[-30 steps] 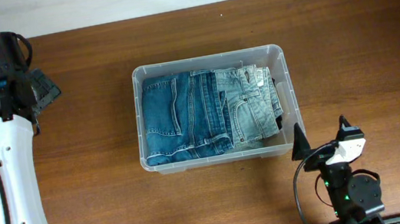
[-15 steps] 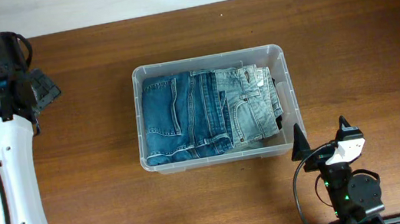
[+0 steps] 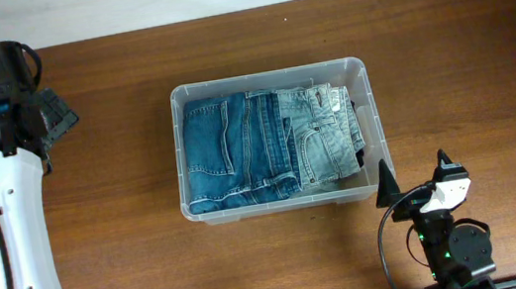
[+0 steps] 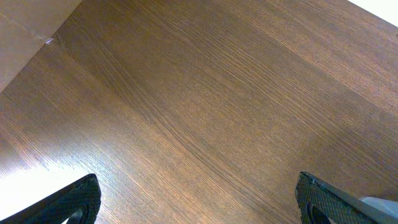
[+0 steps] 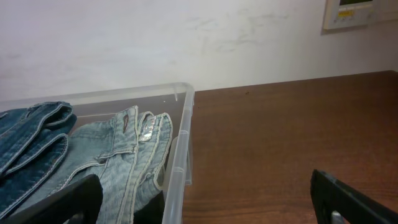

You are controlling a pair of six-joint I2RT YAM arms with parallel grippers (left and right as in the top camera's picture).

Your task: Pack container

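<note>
Nearest the base, the right gripper (image 3: 414,172) is hanging wide open and empty just beside the container (image 3: 180,155), which is sitting mid-table holding folded jeans (image 3: 234,148) and seemingly packed, while the left gripper (image 3: 59,116) is hovering open and empty well apart.

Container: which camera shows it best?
Overhead: the whole container shows, rim to rim, with folded jeans inside. Right wrist catches only one corner and some denim. Left wrist shows mostly table, with a bit of the rim.
</note>
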